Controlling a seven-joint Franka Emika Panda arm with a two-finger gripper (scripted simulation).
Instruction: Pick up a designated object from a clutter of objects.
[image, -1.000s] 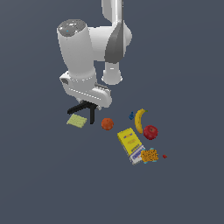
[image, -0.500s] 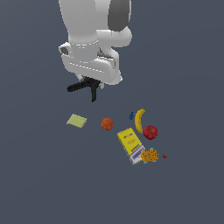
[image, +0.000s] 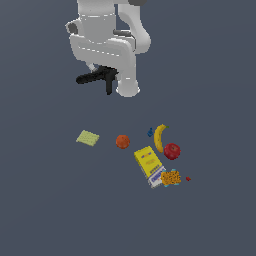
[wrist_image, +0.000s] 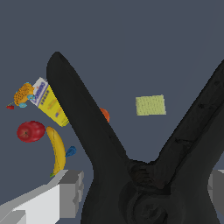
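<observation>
Surfaces: mostly matt renders, little gloss

Black spring clamp (wrist_image: 144, 175) – dull, faintly mottled plastic look; gripper (wrist_image: 144, 192) fingers (wrist_image: 65, 194) pale grey, matt, smooth. Sponge (wrist_image: 150, 105) – finely rough, dimpled. Red apple (wrist_image: 30, 131) and banana (wrist_image: 57, 151) smooth with slight sheen; yellow box (image: 149, 162) printed card; floor (image: 50, 200) flat matt grey.

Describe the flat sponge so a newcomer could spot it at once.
Start from the cluster of fruit and boxes around the yellow box on the grey floor. Go past the orange toward the exterior view's left: the sponge lies alone there. It is the only flat, pale yellow-green square, touching nothing.
</observation>
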